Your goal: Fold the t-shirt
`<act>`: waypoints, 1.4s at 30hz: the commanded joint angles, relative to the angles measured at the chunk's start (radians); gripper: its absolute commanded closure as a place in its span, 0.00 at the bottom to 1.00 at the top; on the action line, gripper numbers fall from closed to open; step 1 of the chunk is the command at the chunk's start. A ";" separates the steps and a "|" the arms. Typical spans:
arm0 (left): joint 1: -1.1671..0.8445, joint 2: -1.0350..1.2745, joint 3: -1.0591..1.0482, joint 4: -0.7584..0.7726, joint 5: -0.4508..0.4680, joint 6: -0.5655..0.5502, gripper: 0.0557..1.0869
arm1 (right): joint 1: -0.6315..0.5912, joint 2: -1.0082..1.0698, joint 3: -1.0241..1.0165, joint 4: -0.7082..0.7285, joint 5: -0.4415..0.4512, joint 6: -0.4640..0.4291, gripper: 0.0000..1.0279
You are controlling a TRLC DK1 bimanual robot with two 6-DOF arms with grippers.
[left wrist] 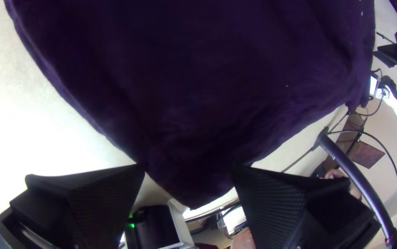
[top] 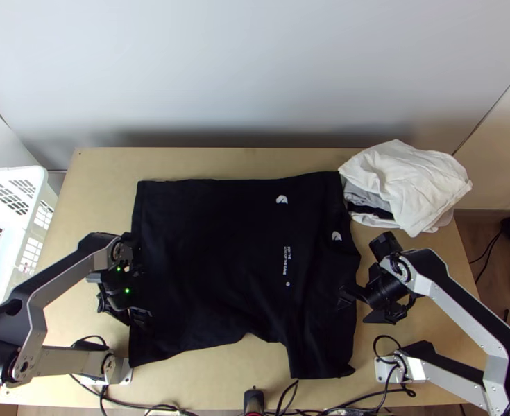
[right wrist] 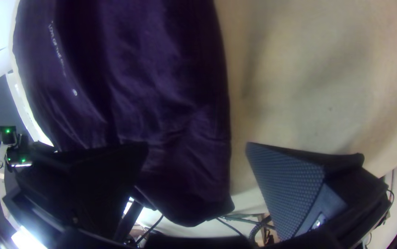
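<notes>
In the top view the black t-shirt (top: 213, 256) lies spread over the middle of the table, small white prints toward its right part and one sleeve pointing to the near edge. My left gripper (top: 140, 291) is over the shirt's left border. My right gripper (top: 366, 301) stands at the shirt's right border, near that sleeve. In the left wrist view my left gripper (left wrist: 189, 168) is open, with a corner of the shirt (left wrist: 198, 115) between its fingers. In the right wrist view my right gripper (right wrist: 197, 150) is open above the sleeve side of the shirt (right wrist: 175, 115) and bare wood.
A heap of white and grey cloth (top: 411, 184) lies at the table's back right. A white plastic basket (top: 8, 229) stands at the far left. Cables (top: 310, 410) run along the near edge of the table (top: 220, 374). Bare wood borders the shirt.
</notes>
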 commanded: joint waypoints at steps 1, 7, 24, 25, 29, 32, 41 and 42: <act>-0.004 -0.027 -0.036 0.039 0.039 0.010 0.16 | 0.002 0.000 0.002 0.000 -0.003 0.000 0.05; 0.007 -0.052 -0.033 0.050 0.040 0.005 0.65 | 0.002 -0.001 0.013 0.000 -0.004 0.000 0.05; 0.070 -0.095 -0.023 0.070 0.088 0.033 0.96 | -0.064 0.031 0.005 0.005 -0.030 -0.033 0.05; 0.070 -0.096 -0.022 0.072 0.095 0.033 0.96 | -0.064 0.037 0.002 0.014 -0.032 -0.036 0.05; 0.068 -0.099 -0.020 0.076 0.106 0.034 0.96 | -0.064 0.065 -0.021 0.103 -0.030 -0.056 0.05; 0.070 -0.109 -0.020 0.076 0.106 0.034 0.96 | -0.064 0.099 -0.027 0.143 -0.030 -0.063 0.05; 0.070 -0.130 -0.020 0.075 0.109 0.034 0.96 | -0.064 0.123 -0.044 0.153 -0.030 -0.089 0.08; 0.070 -0.130 -0.020 0.075 0.109 0.034 0.96 | -0.056 0.108 -0.045 0.152 -0.030 -0.090 0.08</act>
